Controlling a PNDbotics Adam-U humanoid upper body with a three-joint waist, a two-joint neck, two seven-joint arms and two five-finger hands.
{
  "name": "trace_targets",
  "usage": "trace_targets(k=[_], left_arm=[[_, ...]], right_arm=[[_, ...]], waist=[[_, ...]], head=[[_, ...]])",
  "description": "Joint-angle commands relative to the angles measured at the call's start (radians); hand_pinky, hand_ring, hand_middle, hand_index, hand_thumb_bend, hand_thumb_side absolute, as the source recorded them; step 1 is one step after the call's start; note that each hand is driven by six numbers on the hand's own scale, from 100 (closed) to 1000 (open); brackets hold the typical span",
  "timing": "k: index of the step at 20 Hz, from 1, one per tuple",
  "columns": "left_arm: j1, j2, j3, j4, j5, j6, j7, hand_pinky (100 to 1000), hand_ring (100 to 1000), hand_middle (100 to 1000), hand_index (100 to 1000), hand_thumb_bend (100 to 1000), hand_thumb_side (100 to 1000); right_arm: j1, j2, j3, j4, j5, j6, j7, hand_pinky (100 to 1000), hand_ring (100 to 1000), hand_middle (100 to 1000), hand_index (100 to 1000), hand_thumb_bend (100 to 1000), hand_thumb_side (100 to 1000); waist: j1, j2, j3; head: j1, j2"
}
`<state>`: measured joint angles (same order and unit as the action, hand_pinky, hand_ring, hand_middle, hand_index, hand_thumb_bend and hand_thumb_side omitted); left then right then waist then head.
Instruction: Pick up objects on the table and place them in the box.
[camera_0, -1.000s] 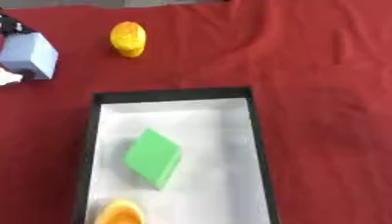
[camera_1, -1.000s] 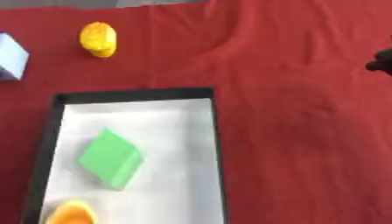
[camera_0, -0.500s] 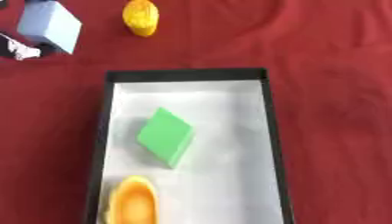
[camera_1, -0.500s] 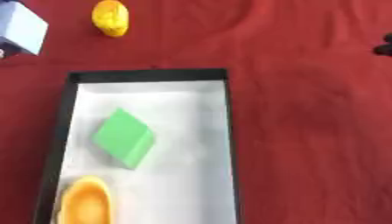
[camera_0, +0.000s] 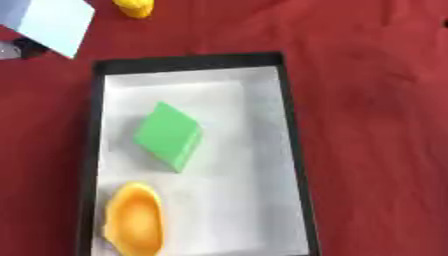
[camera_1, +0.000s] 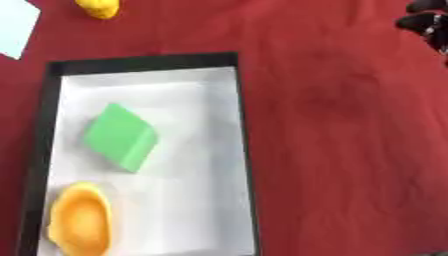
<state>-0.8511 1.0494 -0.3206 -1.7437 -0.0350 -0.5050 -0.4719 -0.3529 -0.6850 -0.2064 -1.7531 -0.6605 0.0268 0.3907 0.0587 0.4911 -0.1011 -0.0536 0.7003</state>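
1. Right hand (camera_1: 427, 22): only dark fingertips peeking in at the top right corner, above the red cloth (camera_1: 350, 125). Can't tell if open or closed.
2. Left hand (camera_0: 19, 49): just a dark bit at the top left edge, tucked behind the pale blue block (camera_0: 48, 22). It's holding the block.
3. Black box (camera_0: 289, 135) with a white floor, lying in the middle of the cloth.
4. Inside the box: a green block (camera_0: 168, 135) left of the middle, toward the back, tilted, and an orange bowl-shaped thing (camera_0: 134, 220) near the bottom left.
5. Outside the box, at the top edge: a small yellow thing (camera_0: 134, 7), close to the blue block.
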Motion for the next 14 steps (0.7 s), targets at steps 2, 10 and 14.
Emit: trace_targets(k=[2,10,14], left_arm=[[0.012,0.082,-0.030,-0.218,0.022,0.043,0.051,629,500,405,591,312,100],[-0.088,0.009,-0.161,-0.256,-0.060,-0.077,0.095,623,516,418,596,431,100],[-0.124,-0.045,-0.220,-0.256,-0.110,-0.066,0.073,622,522,421,595,440,100]], right_arm=[[-0.012,-0.039,-0.002,-0.005,-0.002,0.005,0.005,989,747,696,856,100,607],[-0.005,-0.036,0.002,-0.001,0.013,0.006,0.011,989,747,697,856,100,608],[0.003,-0.035,0.004,0.002,0.019,0.004,0.011,988,747,697,856,100,607]], waist=[[0.012,-0.222,-0.002],[0.009,-0.231,0.014],[0.005,-0.243,0.033]], head=[[-0.015,-0.010],[-0.052,0.004],[-0.089,0.040]])
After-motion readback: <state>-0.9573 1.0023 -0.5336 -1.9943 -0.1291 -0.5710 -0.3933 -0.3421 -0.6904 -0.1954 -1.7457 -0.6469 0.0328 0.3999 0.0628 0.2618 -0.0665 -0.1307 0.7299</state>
